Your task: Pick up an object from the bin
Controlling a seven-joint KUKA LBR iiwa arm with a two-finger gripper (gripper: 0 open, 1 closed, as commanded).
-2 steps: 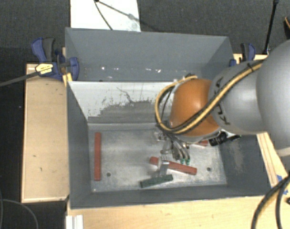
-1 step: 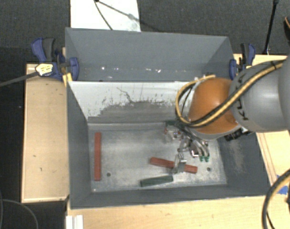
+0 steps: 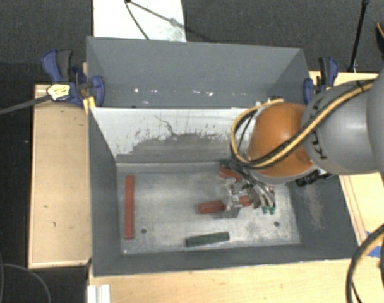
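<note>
The hand (image 3: 235, 206) is hanging low over the right centre of the bin (image 3: 173, 194), just beside the right end of a small reddish-brown block (image 3: 210, 207) lying flat near the frame's centre; whether the hand is apart or together cannot be told. The block is appearing rigid, light and liable to slide on bare metal, so gripping across its narrow width at mid-length is judged the soundest hold. A dark green bar (image 3: 207, 238) is lying clear below it.
</note>
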